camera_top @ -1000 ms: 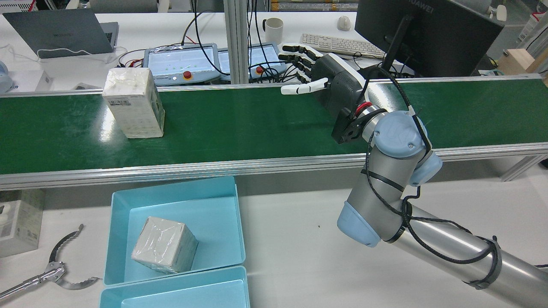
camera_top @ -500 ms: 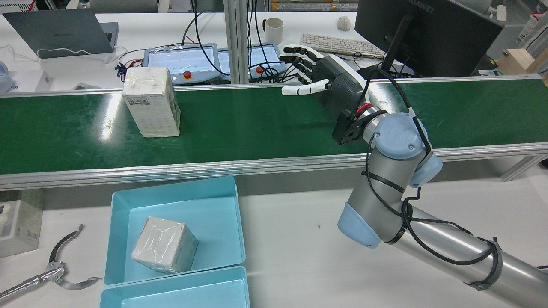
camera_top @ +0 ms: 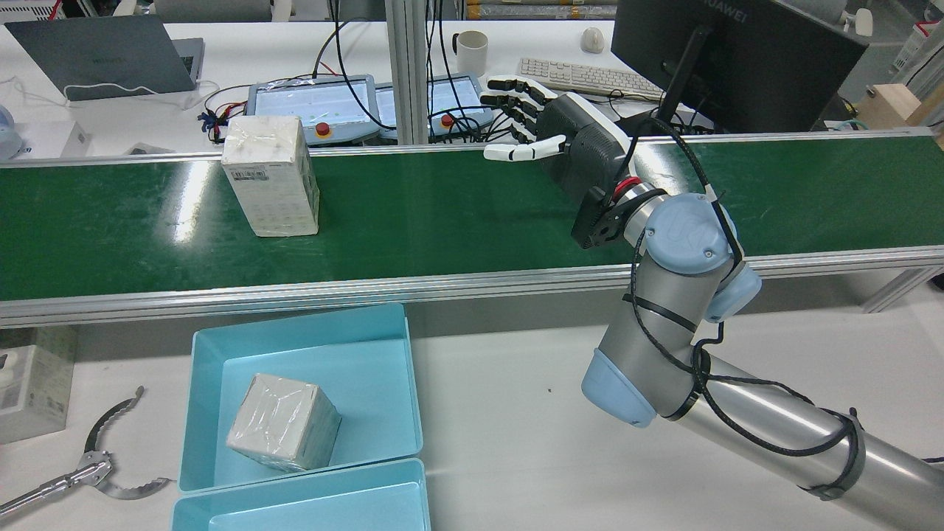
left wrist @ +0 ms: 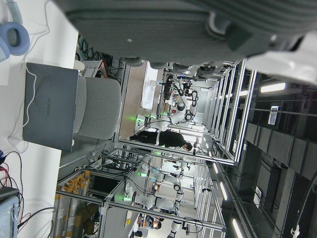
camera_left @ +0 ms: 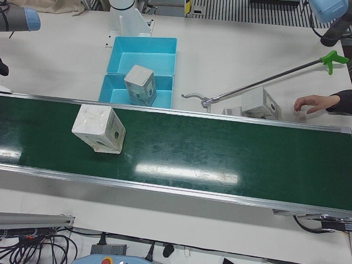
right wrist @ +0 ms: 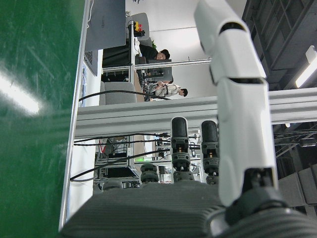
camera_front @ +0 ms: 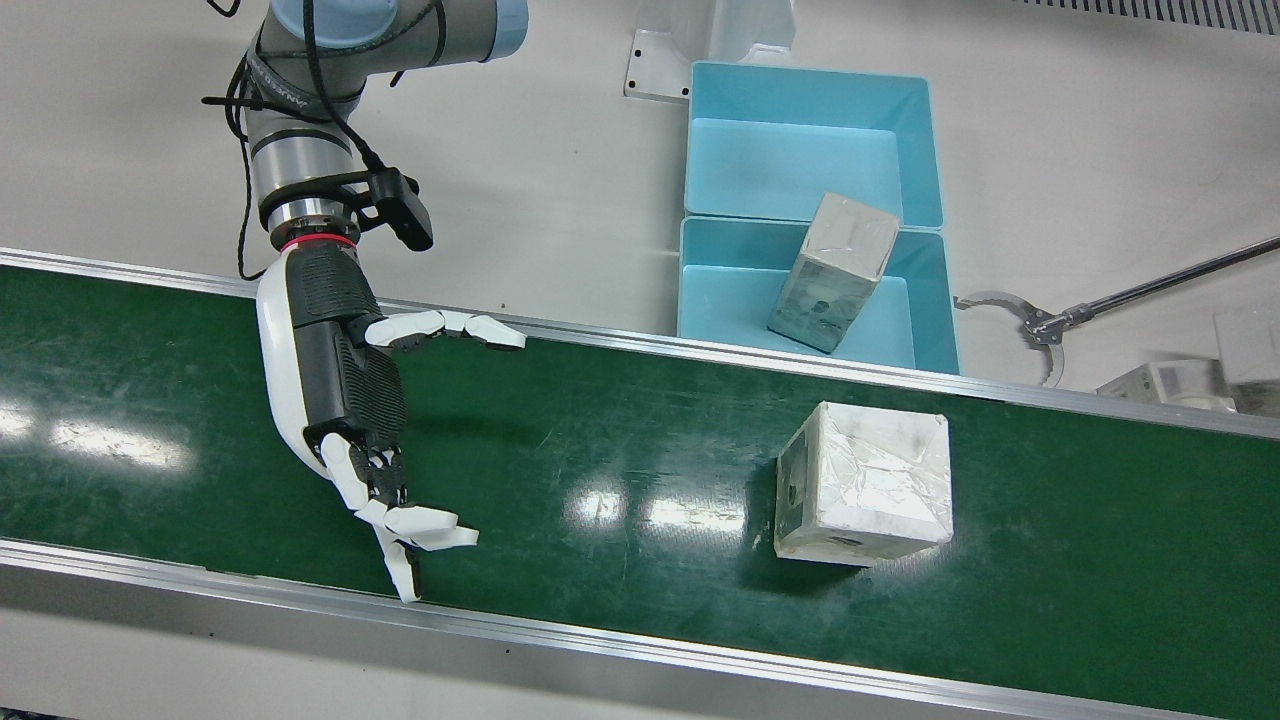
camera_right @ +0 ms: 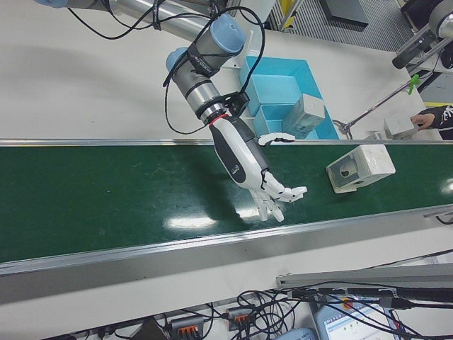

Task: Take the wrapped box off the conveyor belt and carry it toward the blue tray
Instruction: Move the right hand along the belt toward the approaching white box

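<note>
Right hand [camera_front: 345,400] hangs over the green conveyor belt [camera_front: 600,470] at the left of the front view, palm turned toward the oncoming box, fingers [camera_front: 405,530] spread wide and the thumb [camera_front: 450,328] splayed apart from them, holding nothing. The left hand's own camera shows only a dark edge of it and the lab beyond, and no other view catches it, so I cannot tell how its fingers stand.

Largest first: the belt runs across the whole front view, its near rail along the bottom. Behind it, on the white desk [camera_front: 560,180], 2 blue trays sit end to end in the upper middle; the blue tray [camera_front: 700,290] touching the belt's far rail already holds 1 wrapped box [camera_front: 835,270] standing on its floor. The wrapped box [camera_front: 865,480] to be picked stands upright on the belt at the right of centre, well apart from the hand, roughly level with that tray. In the rear view the same box [camera_top: 271,175] stands at the left, the hand [camera_top: 560,140] at centre right. A reaching tool [camera_front: 1040,325] lies on the desk at the right edge.

The step in hand looks like waiting to intercept. To do it well, I would keep the fingers wide, set the palm square to the box's flat side and low enough to catch the body rather than the top, then close thumb and fingers on opposite faces. The film wrap looks slick, so a firm, even squeeze before lifting seems wise; a late or skewed closing could tip the tall box over.
</note>
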`<state>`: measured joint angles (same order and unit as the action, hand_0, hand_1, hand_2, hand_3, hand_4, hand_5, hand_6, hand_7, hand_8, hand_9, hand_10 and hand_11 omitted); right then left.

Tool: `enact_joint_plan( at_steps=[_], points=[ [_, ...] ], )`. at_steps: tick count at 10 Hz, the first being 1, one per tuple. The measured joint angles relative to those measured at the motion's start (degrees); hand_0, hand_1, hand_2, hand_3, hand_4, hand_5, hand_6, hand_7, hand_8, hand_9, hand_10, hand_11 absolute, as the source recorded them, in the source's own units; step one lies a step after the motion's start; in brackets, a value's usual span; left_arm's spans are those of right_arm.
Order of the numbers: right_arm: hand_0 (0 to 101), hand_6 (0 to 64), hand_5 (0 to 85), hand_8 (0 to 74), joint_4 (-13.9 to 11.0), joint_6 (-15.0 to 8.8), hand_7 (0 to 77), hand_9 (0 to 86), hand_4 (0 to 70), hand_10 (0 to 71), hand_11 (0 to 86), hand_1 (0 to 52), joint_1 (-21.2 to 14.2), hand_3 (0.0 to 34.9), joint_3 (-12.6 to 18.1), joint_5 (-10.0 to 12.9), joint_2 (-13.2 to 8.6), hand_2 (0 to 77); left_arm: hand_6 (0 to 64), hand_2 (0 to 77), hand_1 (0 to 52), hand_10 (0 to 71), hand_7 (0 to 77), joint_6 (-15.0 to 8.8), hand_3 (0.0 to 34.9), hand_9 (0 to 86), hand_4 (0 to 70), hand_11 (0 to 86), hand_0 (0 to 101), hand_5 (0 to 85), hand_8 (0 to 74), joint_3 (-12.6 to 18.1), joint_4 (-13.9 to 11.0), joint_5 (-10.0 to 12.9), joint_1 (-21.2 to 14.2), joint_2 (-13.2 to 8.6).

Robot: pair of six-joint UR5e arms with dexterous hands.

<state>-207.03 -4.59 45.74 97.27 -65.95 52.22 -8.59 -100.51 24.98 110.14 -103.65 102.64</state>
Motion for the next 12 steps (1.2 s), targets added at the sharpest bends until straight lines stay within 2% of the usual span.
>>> enact_joint_plan(
  at_steps=[5, 6, 9, 11, 12],
  points=[
    [51, 6.5, 31.1, 1.6, 0.0, -0.4, 27.8, 8.2, 9.3, 0.0, 1.6, 18.0, -0.8, 15.8, -1.2, 0.3, -1.7, 15.3, 0.0, 0.5, 0.0, 0.5, 0.0, 0.0, 0.0, 0.0, 0.0, 0.0, 0, 1.1, 0.0, 0.0, 0.0, 0.0, 0.0, 0.0],
    [51, 6.5, 32.2, 2.7, 0.0, -0.5, 28.4, 8.2, 10.9, 0.0, 1.6, 18.0, -1.2, 17.0, -1.3, 0.6, -2.0, 16.4, 0.0, 0.5, 0.0, 0.5, 0.5, 0.0, 0.0, 0.0, 0.0, 0.0, 0, 1.1, 0.0, 0.0, 0.0, 0.0, 0.0, 0.0],
    [51, 6.5, 32.2, 2.7, 0.0, -0.7, 27.8, 8.2, 10.9, 0.0, 1.6, 18.0, -2.5, 17.0, -1.8, 1.6, -2.7, 17.5, 0.0, 0.5, 0.0, 0.0, 0.5, 0.0, 0.0, 0.0, 0.0, 0.0, 0, 1.1, 0.0, 0.0, 0.0, 0.0, 0.0, 0.0],
    [51, 6.0, 32.2, 2.7, 0.0, -1.0, 28.4, 9.3, 10.9, 0.0, 1.6, 18.0, -2.9, 18.0, -4.6, 2.0, -4.8, 17.5, 0.0, 0.5, 0.0, 0.5, 0.0, 0.0, 0.0, 0.0, 0.0, 0.0, 0, 1.1, 0.0, 0.0, 0.0, 0.0, 0.0, 0.0],
    [51, 7.1, 32.2, 2.7, 0.0, -1.0, 28.9, 9.3, 10.9, 0.0, 1.6, 19.6, -3.0, 16.4, -6.1, 2.0, -6.1, 18.0, 0.0, 0.5, 0.0, 0.0, 0.0, 0.0, 0.0, 0.0, 0.0, 0.0, 0, 1.1, 0.0, 0.0, 0.0, 0.0, 0.0, 0.0]
  ],
)
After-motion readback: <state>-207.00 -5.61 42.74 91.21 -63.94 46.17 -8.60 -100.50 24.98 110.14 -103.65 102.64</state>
